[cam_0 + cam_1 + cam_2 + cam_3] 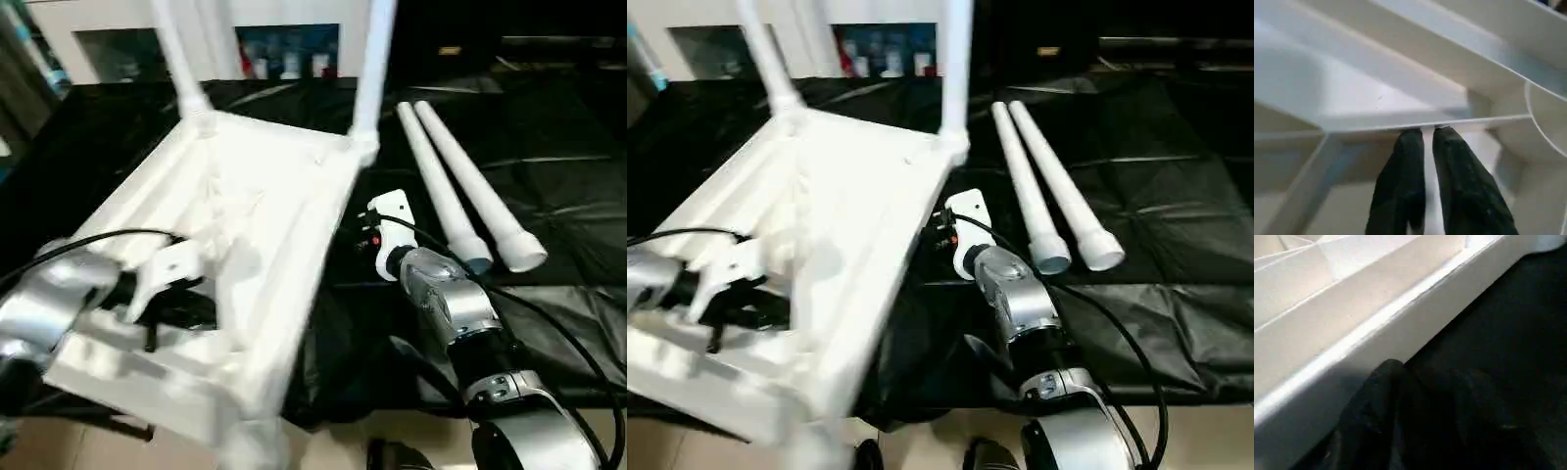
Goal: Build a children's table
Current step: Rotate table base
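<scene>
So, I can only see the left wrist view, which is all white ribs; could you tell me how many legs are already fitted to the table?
Observer: Two fitted legs stand in the far corner sockets of the upturned tabletop.
Operator: Thank you, and where are the other two?
Observer: The loose legs lie side by side on the black sheet, to the robot's right of the tabletop.
Operator: And where is the right arm, please?
Observer: The right end effector is at the tabletop's right-hand edge, a little nearer than the corner with a fitted leg.
</scene>
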Tool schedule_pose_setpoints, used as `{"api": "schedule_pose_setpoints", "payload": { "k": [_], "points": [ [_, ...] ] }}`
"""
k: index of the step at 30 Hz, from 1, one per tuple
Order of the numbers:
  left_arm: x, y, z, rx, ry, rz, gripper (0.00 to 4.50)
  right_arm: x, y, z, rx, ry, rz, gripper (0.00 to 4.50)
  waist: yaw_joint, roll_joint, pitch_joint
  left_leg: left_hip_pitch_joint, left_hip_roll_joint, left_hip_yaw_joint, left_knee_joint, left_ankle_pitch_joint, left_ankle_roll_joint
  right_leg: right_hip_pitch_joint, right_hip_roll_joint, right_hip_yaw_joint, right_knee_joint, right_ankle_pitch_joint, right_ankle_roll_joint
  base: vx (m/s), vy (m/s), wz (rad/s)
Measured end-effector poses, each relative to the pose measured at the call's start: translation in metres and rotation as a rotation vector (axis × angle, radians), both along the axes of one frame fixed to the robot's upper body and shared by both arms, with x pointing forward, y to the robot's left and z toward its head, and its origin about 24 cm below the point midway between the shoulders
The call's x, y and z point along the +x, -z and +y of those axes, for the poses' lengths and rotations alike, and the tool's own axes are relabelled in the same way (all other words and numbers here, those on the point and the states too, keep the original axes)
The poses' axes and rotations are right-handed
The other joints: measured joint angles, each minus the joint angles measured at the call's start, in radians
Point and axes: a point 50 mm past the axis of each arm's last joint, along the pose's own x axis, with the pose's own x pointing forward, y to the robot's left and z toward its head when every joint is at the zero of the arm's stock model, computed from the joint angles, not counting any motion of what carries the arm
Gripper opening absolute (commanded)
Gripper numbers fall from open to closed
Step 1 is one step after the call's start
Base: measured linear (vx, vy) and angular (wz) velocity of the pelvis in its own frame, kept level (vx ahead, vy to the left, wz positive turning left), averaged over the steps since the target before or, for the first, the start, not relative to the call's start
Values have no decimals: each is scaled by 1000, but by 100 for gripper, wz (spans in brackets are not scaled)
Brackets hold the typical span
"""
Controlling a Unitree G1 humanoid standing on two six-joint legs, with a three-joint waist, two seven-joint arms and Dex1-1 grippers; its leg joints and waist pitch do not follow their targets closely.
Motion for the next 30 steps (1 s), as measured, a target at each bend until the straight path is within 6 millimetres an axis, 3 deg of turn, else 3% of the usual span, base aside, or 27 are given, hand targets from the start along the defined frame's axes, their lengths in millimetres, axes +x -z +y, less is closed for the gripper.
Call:
{"api": "schedule_pose_setpoints", "payload": {
  "k": [3, 8, 15, 19, 24, 30],
  "points": [
    [17, 4, -21, -39, 26, -54, 25, 2, -1, -7, -14, 13, -9, 143, 7, 0, 0, 0, 0, 1, 2, 1, -1, 1, 0, 2, 0, 1, -2, 0, 0, 0],
    [48, 3, -38, -7, -51, -209, 0, 2, -4, -8, -14, 0, -28, 99, -7, 1, 1, -1, 0, 1, 3, 1, -1, 0, 0, 1, 1, 3, -3, 0, 0, 0],
    [78, -4, -45, 52, -203, -396, 0, 0, -12, -16, -25, -15, -70, 38, -12, 3, 2, -3, 1, -1, 2, 1, 0, -1, 0, -1, -1, 2, -3, 0, 0, 0],
    [90, 0, -46, 166, -274, -522, 0, -4, -29, -20, -21, -53, -128, 2, -11, 6, 5, -3, 1, -1, 2, 3, 2, 0, 0, -2, -1, 2, -3, 0, 0, 0],
    [100, 9, -41, 286, -410, -684, 0, -8, -52, -30, -33, -56, -200, 2, -14, 8, 6, -3, 1, -2, 3, 3, 2, 0, 0, -2, -1, 3, -2, 0, 0, 0],
    [105, 10, -37, 220, -602, -790, 0, -12, -57, -42, -19, -2, -202, 2, -8, 8, 6, -4, 1, -3, 3, 4, 4, 0, 1, -3, -1, 3, -2, 0, 0, 0]
  ]
}}
